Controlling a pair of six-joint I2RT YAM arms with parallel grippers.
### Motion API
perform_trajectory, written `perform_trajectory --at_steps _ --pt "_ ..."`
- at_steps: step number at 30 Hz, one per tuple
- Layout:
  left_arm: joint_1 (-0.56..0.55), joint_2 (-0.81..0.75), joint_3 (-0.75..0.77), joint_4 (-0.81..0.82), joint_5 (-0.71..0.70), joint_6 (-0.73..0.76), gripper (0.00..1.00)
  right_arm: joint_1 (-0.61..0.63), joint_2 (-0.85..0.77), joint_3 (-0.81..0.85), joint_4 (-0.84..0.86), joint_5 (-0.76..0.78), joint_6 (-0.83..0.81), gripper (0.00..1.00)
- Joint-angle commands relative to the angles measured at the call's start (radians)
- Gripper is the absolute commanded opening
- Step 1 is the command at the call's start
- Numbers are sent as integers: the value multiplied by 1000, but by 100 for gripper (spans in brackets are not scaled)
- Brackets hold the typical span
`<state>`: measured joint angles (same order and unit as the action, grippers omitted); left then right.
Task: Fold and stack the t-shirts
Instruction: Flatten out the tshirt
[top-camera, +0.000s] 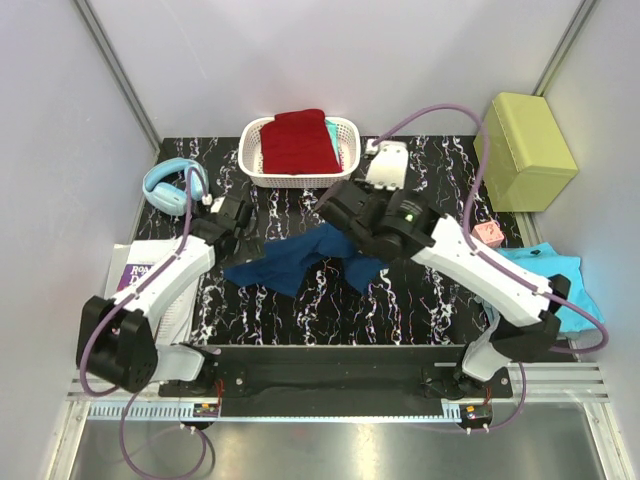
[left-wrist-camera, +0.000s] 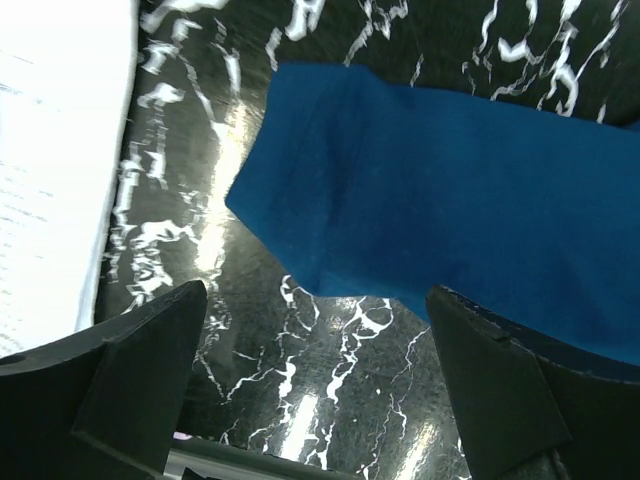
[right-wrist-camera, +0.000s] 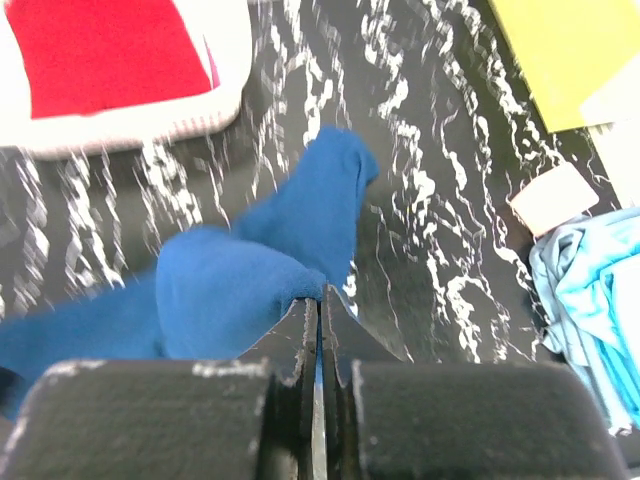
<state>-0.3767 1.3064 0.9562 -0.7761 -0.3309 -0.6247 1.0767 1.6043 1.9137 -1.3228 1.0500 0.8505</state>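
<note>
Only one bit of lettering to call: white "ROA" on the purple book (top-camera: 128, 278); the rest is unreadable.

The black, white-veined table (top-camera: 400, 300) carries a blue t-shirt (top-camera: 290, 262), lying rumpled between the left gripper (top-camera: 240, 218) and the right gripper (top-camera: 335, 222). Ahead of both stands a white basket (top-camera: 348, 140). To the right gripper's right are a pink block (top-camera: 489, 234), a yellow-green box (top-camera: 525, 150) and a crumpled turquoise t-shirt (top-camera: 560, 285). Left of the left gripper lie blue headphones (top-camera: 170, 185) and a book (top-camera: 135, 275)
</note>
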Motion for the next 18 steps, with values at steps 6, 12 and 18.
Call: perform_trajectory --at_steps 6,12,18 --pt "-56 148 114 61 66 13 97 -57 -178 27 -305 203 93 0" --pt "-96 175 138 66 73 -4 98 -89 -210 -28 -303 194 93 0" --pt "-111 229 118 96 116 -15 97 -106 -228 -58 -303 202 88 0"
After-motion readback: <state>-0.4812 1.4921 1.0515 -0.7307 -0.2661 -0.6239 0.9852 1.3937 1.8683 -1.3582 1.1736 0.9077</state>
